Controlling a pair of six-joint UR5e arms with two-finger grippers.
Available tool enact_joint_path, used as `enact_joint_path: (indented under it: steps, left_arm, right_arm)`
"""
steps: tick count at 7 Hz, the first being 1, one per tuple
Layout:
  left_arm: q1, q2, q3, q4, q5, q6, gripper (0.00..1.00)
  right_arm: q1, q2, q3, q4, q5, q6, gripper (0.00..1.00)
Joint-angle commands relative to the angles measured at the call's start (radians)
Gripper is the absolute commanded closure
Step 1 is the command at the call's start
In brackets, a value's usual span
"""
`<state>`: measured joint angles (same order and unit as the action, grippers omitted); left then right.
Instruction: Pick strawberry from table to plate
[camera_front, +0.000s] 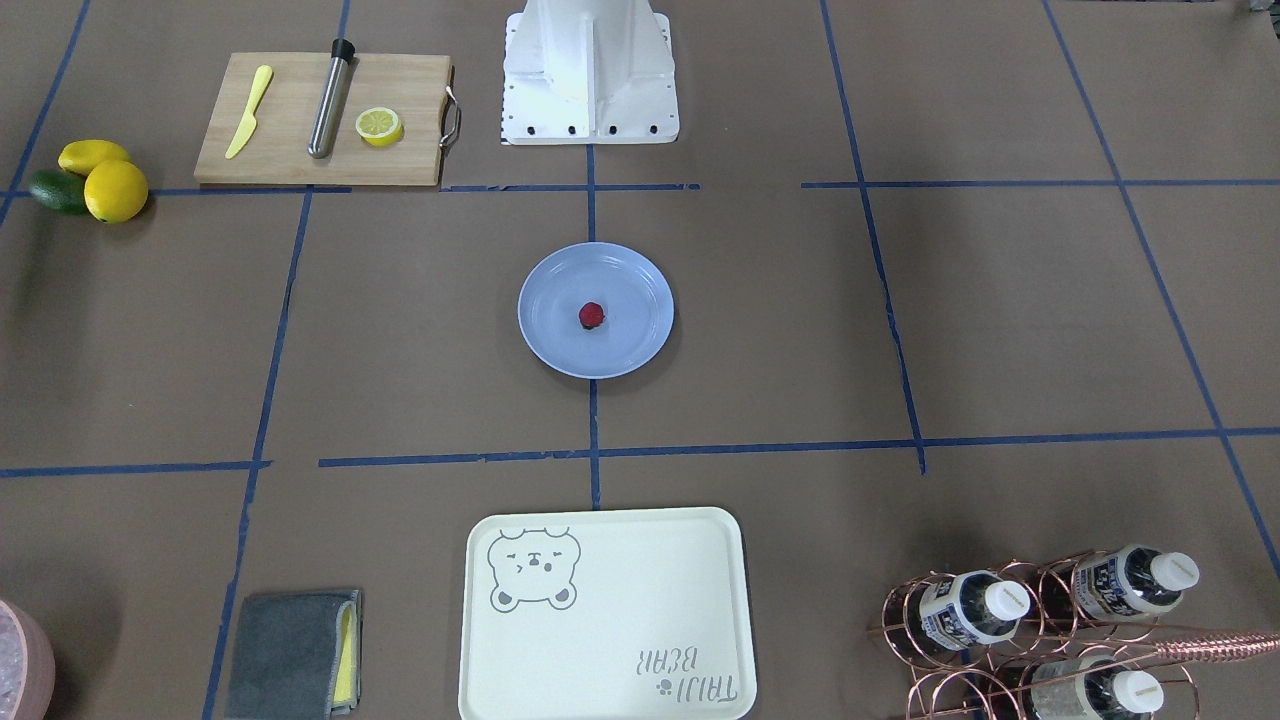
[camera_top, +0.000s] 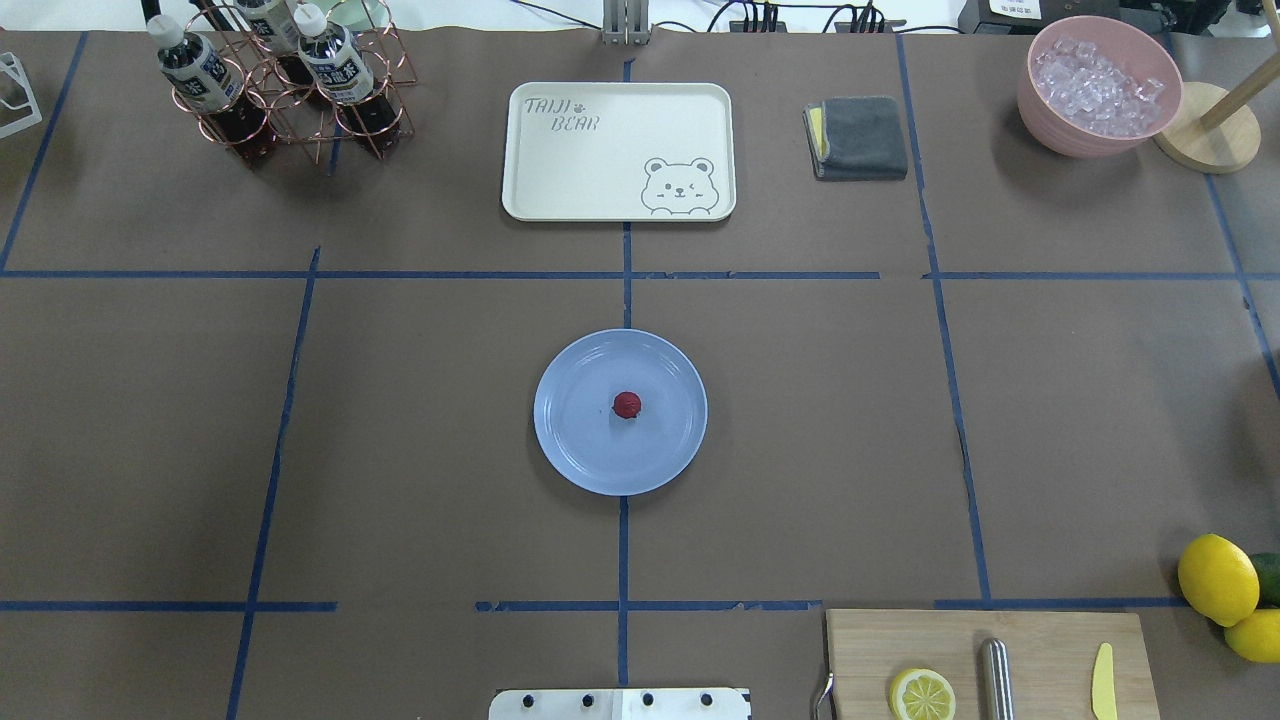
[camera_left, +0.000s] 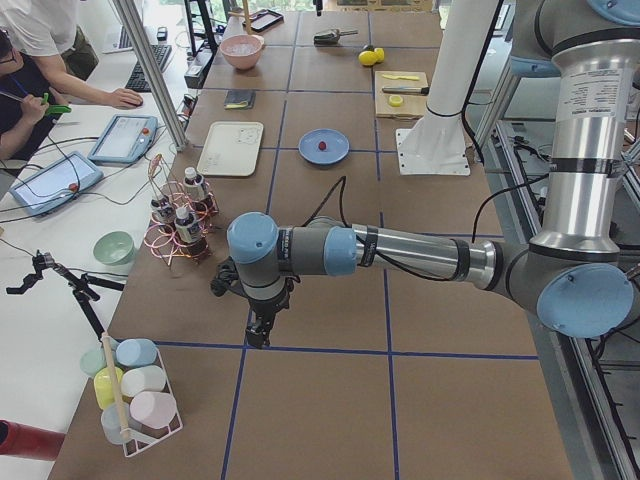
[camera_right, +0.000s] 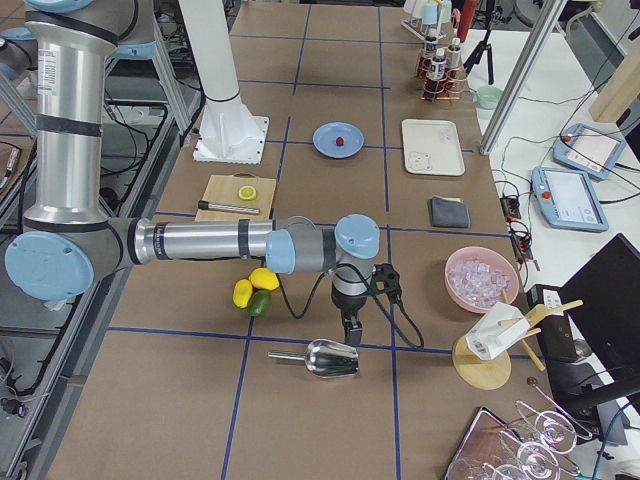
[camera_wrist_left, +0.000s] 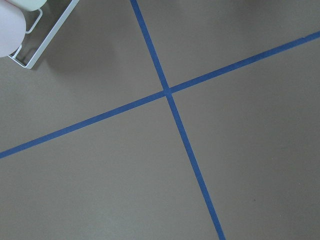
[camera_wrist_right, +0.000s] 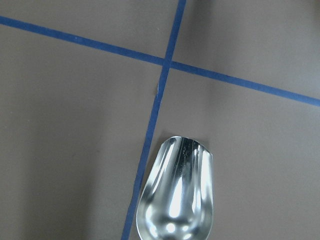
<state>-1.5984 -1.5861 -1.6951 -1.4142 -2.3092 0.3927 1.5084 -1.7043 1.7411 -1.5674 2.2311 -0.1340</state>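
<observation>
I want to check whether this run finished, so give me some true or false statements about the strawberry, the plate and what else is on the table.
1. The strawberry lies on the pale blue plate. True.
2. The lemon half sits on the plate. False: the lemon half is on the wooden cutting board.
3. The pink bowl holds ice cubes. True.
4. A gripper is clamped on the strawberry. False: the left gripper and the right gripper hang at opposite ends of the table, far from the plate.

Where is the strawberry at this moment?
In the overhead view the strawberry lies at the middle of the blue plate, between the bear tray and the robot's base.
</observation>
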Motion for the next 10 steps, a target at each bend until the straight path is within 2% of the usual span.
enact_joint_path:
  steps: [1,10]
  left_arm:
    - [0.000,0.000,0.000,0.004,0.001,0.000,0.00]
    - [0.000,0.009,-0.003,-0.005,-0.003,0.000,0.00]
  right_arm:
    - [0.036,-0.021,0.000,0.000,0.032,-0.004,0.00]
    - [0.035,-0.011,0.001,0.004,0.024,-0.018,0.00]
